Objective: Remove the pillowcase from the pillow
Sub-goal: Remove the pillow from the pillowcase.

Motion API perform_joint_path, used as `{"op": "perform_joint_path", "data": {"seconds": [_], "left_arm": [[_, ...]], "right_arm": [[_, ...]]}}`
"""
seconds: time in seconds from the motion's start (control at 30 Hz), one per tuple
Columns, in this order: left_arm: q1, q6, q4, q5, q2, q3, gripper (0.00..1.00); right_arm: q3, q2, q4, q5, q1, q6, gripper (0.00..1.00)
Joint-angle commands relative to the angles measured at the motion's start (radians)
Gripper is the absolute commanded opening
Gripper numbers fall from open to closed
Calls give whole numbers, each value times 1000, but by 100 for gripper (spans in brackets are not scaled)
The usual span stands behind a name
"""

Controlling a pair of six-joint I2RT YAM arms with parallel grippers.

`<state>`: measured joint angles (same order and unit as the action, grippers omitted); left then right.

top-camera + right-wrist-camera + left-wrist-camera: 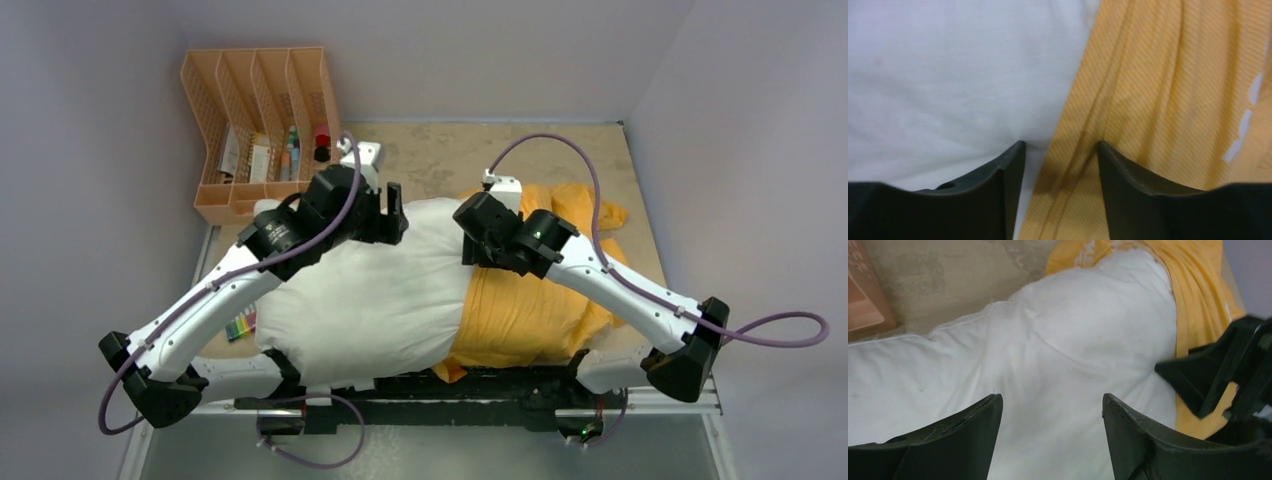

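The left gripper (1050,400) hangs over the pillow's (370,290) far edge, its jaws spread wide and nothing between them. Its arm comes up from the near left corner, elbow bent, forearm angled inward. The right gripper (1060,147) points down at the pillowcase's (520,310) bunched edge. Its jaws are parted astride that fold and not pinching it, and its arm slants in from the near right corner. The pillowcase covers only the pillow's right end. The rest lies bare and white across the table (440,155), near an orange file organizer (250,120).
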<state>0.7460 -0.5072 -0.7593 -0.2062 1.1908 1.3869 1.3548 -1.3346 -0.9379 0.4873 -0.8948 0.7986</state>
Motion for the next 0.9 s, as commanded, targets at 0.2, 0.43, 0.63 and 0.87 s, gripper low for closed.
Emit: {"op": "perform_joint_path", "data": {"seconds": [0.2,0.43,0.63,0.87], "left_arm": [[369,5,-55,-185,56,-32,75],[476,21,-66,-213,162,-17,77],[497,-61,-104,-383,204,-81,54],[375,-180,-204,-512,217,-196,0]], "right_arm": [[-79,152,10,114,2,-6,60],[-109,119,131,-56,4,-46,72],[-120,115,36,77,25,39,35],[-210,255,80,58,319,-144,0]]}}
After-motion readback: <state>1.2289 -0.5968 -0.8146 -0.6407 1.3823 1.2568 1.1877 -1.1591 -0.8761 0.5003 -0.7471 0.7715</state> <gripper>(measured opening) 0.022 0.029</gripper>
